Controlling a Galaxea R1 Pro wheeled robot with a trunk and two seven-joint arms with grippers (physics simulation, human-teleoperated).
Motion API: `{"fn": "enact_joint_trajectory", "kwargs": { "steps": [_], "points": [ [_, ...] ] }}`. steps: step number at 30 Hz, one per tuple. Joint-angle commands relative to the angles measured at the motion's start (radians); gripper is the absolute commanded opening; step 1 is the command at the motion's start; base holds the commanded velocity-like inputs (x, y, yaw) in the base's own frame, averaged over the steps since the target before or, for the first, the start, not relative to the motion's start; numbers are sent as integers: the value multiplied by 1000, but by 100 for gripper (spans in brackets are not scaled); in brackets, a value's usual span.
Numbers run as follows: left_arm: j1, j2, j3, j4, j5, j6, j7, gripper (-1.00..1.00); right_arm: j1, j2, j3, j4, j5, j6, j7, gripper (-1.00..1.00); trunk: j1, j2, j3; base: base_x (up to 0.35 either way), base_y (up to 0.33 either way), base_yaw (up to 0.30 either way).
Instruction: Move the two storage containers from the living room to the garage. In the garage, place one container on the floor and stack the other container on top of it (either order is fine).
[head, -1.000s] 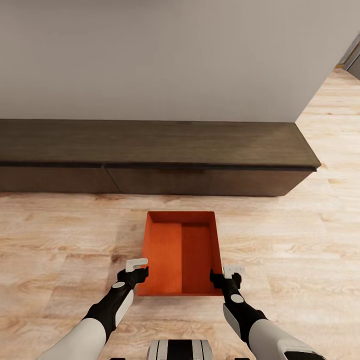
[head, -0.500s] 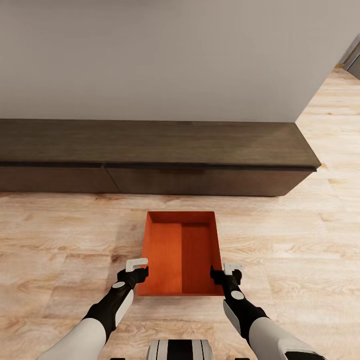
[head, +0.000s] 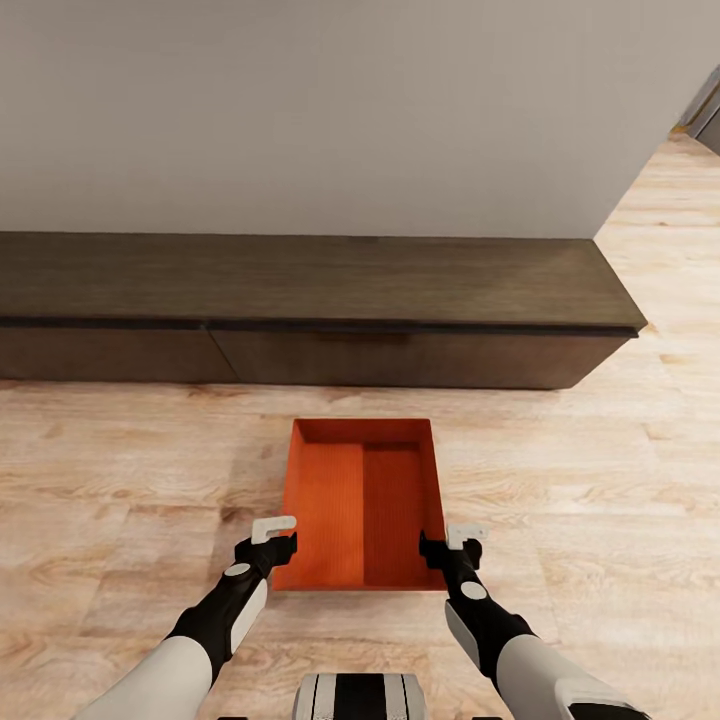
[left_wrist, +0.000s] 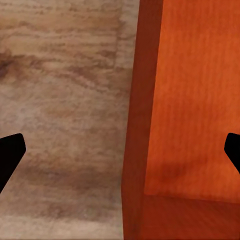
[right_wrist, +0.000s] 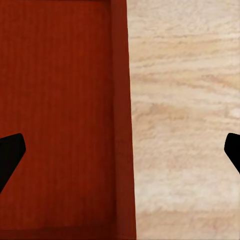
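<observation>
**Grippers straddling bin walls, not yet pinching**

Whole head view is shifting slightly against a second ago: camera moving, not the storage container (head: 362, 505). It is sitting on the living room's wood planks (head: 120, 470) before the bench (head: 300, 300). Left gripper (head: 272, 541) and right gripper (head: 452, 545) are holding spread across its side walls; lift pending.

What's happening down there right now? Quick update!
Left gripper and right gripper open, each straddling a side wall of the orange-red storage container. Container on the wood floor, not lifted. Dark bench just beyond.
</observation>
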Motion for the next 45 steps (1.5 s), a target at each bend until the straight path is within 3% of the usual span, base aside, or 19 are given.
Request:
{"fn": "enact_joint_trajectory", "kwargs": {
  "steps": [1,4,38,45],
  "points": [
    [0,0,-1,-2,7,3,3,100,-1,1,-9,0,11,-5,-2,100,4,-7,-4,0,0,0],
    [0,1,0,-3,7,3,3,100,-1,2,-8,-2,11,-6,-2,100,15,-28,-13,0,0,0],
    [1,-9,-4,2,3,4,3,100,-1,2,-3,-3,12,-6,-2,100,15,-28,-13,0,0,0],
    [1,-9,-6,37,-5,3,2,100,-1,1,-3,-3,11,-5,-2,100,15,-28,-13,0,0,0]
  ]
}}
